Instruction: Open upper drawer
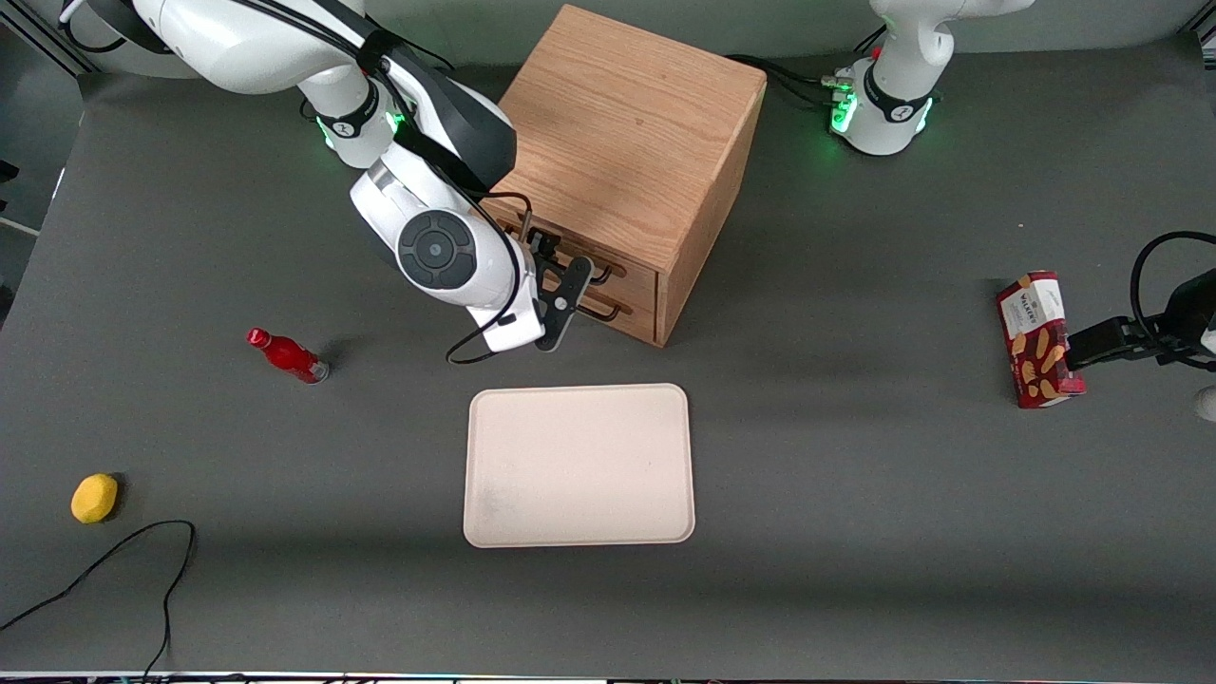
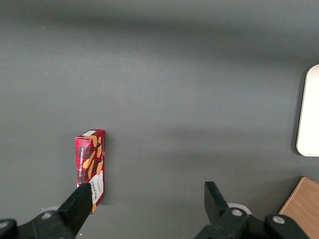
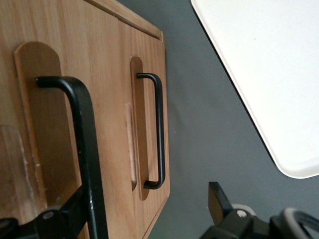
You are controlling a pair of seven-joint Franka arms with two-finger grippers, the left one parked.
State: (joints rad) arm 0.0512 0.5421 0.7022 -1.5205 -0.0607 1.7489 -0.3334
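An oak cabinet (image 1: 627,142) stands on the grey table, its two drawer fronts facing the front camera at an angle. The upper drawer (image 1: 638,275) (image 3: 45,99) sits flush with the cabinet. Its long black wire handle (image 1: 602,273) (image 3: 82,129) runs close past one finger (image 3: 70,211) of my gripper (image 1: 568,299) (image 3: 147,199). That gripper hangs open in front of the drawer fronts, and the handle bar lies just inside the gap. The other finger (image 3: 218,196) stands off over the table. The lower drawer's handle (image 3: 159,124) (image 1: 608,309) is farther from the jaws.
A cream tray (image 1: 579,465) (image 3: 269,74) lies nearer the front camera than the cabinet. A red bottle (image 1: 285,354), a yellow object (image 1: 94,498) and a black cable (image 1: 114,560) lie toward the working arm's end. A red biscuit box (image 1: 1037,338) (image 2: 90,167) lies toward the parked arm's end.
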